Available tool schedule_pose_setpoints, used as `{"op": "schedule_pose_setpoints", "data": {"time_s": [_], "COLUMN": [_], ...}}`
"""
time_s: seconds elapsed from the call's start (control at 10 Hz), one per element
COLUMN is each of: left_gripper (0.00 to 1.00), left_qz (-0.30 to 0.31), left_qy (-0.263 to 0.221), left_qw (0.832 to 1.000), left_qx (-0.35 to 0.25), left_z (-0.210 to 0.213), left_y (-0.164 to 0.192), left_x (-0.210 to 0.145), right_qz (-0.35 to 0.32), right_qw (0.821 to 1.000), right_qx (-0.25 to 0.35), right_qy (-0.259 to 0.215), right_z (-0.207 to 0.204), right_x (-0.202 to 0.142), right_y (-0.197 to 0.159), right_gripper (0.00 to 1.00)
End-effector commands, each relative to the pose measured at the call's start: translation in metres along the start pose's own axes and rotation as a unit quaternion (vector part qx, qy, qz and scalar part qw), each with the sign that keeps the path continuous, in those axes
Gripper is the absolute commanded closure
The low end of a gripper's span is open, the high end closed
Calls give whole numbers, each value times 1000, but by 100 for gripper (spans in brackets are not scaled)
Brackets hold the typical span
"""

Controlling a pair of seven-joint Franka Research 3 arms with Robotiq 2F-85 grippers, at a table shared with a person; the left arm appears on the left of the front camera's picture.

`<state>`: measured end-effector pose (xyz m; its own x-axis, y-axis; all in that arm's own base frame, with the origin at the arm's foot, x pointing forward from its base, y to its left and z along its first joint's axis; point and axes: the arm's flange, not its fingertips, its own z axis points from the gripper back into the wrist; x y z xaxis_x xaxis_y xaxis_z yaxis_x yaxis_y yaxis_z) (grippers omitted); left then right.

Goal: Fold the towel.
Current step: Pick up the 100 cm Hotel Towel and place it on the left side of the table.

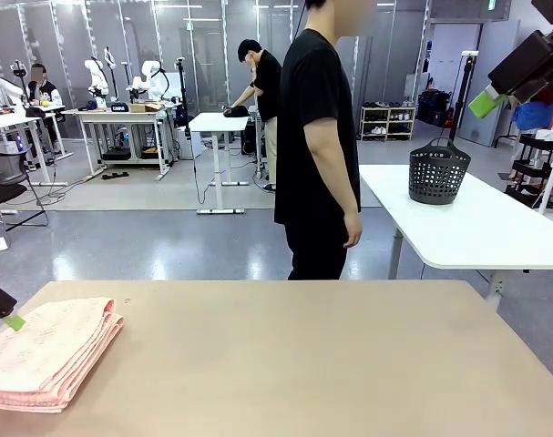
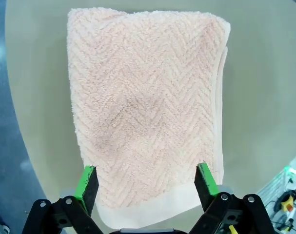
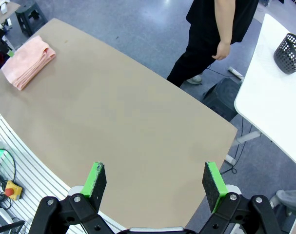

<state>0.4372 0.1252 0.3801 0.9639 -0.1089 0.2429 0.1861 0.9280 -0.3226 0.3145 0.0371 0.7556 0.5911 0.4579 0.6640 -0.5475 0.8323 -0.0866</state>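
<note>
Tan table (image 1: 303, 355), folded towel (image 2: 145, 117) (seemingly several layers), left gripper (image 2: 147, 181) spread above it, right gripper (image 3: 156, 179) also spread

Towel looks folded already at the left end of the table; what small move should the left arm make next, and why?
Probably lift the left gripper straight up and away. The towel lies in a neat layered stack on the table, both grippers are open with nothing between the pads, and the right gripper is already high above the table, so the fold looks finished.

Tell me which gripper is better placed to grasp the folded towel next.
The left gripper: it hovers open right above the towel. The right gripper is raised high, far across the table.
</note>
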Motion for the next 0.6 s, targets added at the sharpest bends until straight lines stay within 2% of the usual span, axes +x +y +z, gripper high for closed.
{"op": "schedule_pose_setpoints", "data": {"time_s": [0.0, 0.5], "left_gripper": [0, 0], "left_qz": [4, 4], "left_qy": [-4, -4], "left_qw": [1000, 1000], "left_qx": [5, 5], "left_z": [4, 4], "left_y": [6, 6], "left_x": [5, 5], "right_qz": [-2, -2], "right_qw": [1000, 1000], "right_qx": [-1, -1], "right_qy": [0, 0], "right_z": [0, 0], "right_x": [1, 1], "right_y": [0, 0], "right_gripper": [0, 0]}}
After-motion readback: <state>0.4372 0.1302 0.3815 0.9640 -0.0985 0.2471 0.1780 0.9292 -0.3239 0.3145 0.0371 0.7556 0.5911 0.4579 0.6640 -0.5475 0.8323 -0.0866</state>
